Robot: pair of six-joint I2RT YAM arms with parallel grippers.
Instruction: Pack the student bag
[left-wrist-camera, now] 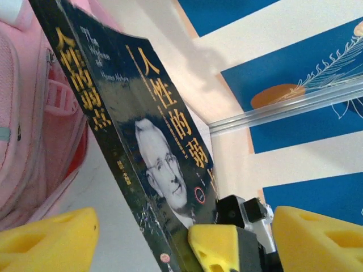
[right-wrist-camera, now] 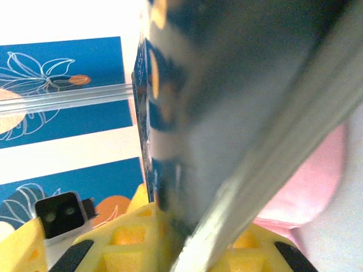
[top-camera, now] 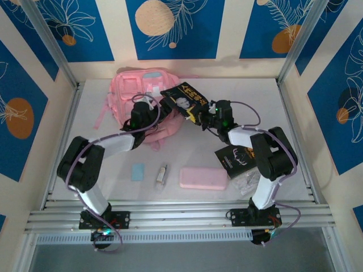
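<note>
The pink student bag (top-camera: 133,88) lies at the back of the table, left of centre. A black book (top-camera: 184,101) with yellow lettering and a man's face hangs tilted just to its right. My right gripper (top-camera: 204,117) is shut on the book's lower edge; the yellow pads (right-wrist-camera: 130,238) pinch it in the right wrist view, where the book (right-wrist-camera: 238,85) is close and blurred. My left gripper (top-camera: 148,109) stands open beside the bag. Its yellow fingers (left-wrist-camera: 51,238) sit wide apart on either side of the book (left-wrist-camera: 153,130), with the bag (left-wrist-camera: 34,124) on the left.
A second black book (top-camera: 235,158) lies under my right arm, with a clear plastic item (top-camera: 244,184) in front of it. Along the near side lie a flat pink pencil case (top-camera: 203,178), a small silver object (top-camera: 161,175) and a pale blue piece (top-camera: 138,171).
</note>
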